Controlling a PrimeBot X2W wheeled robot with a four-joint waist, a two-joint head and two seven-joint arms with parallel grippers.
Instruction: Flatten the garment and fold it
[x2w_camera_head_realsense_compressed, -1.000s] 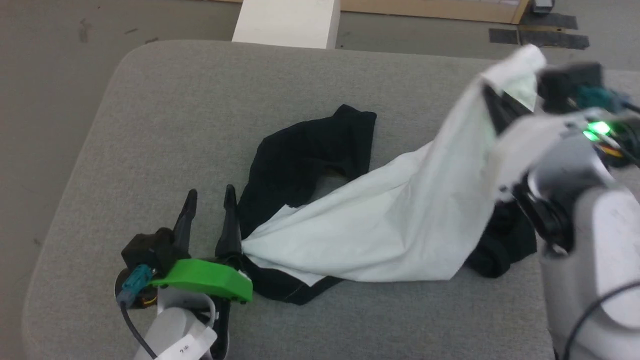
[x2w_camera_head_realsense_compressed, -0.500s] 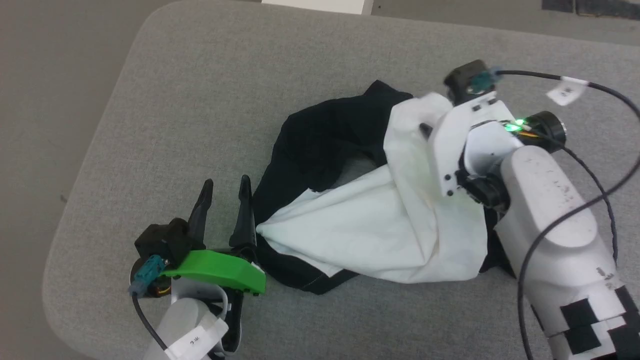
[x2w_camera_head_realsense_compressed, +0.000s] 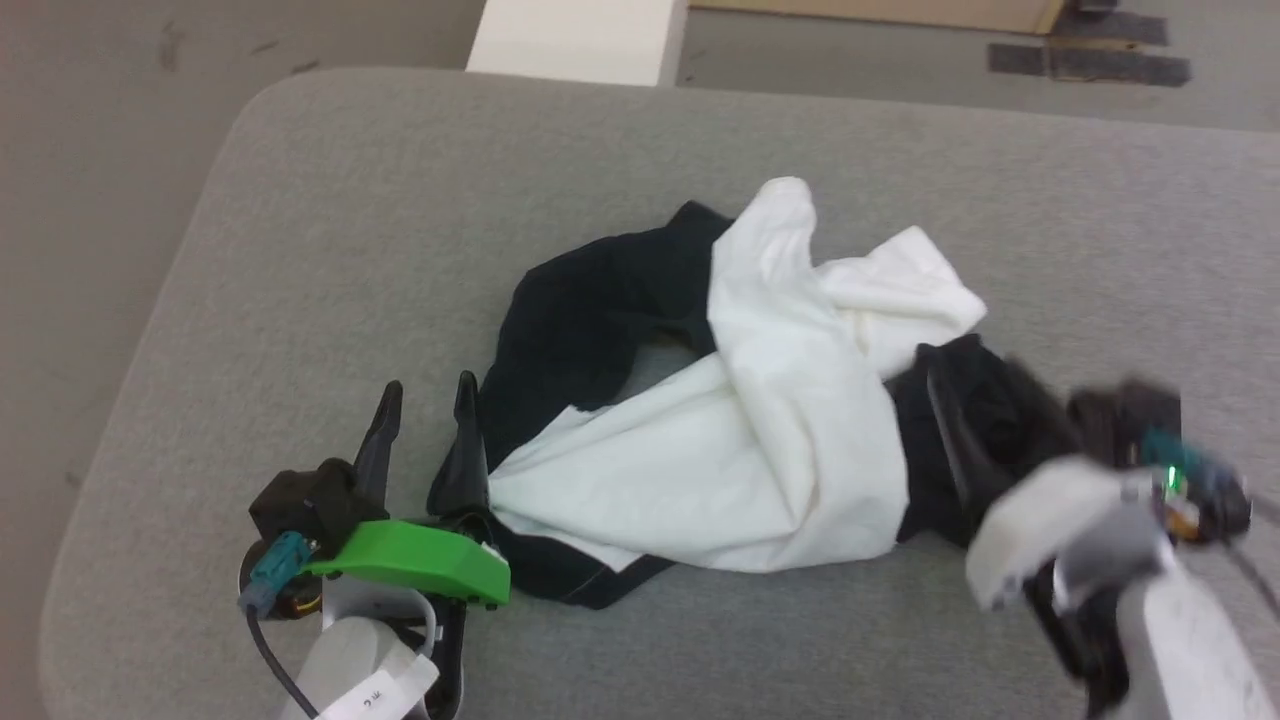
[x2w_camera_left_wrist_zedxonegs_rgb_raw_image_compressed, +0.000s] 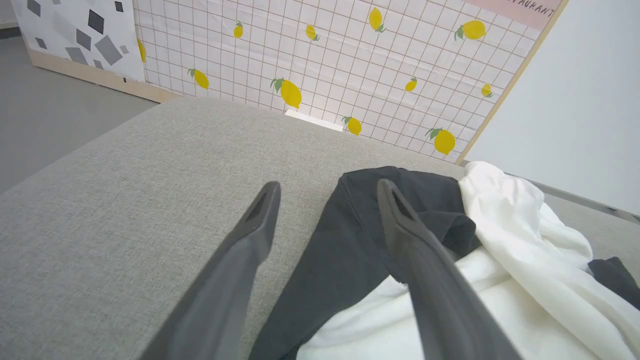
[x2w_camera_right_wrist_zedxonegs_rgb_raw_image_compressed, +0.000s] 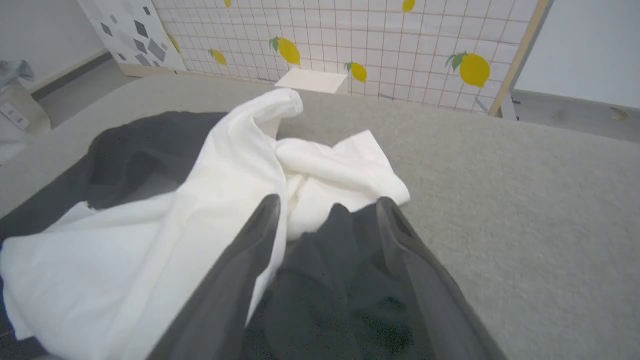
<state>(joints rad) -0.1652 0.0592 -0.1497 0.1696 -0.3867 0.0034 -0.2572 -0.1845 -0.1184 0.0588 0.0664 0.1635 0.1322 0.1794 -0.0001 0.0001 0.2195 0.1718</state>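
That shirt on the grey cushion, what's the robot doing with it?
A two-armed robot is meant to flatten and fold this garment. It lies crumpled on the grey padded surface, not yet spread out. The left gripper rests open at its left edge; the right gripper is open over a black part on the right. Neither grips the cloth.
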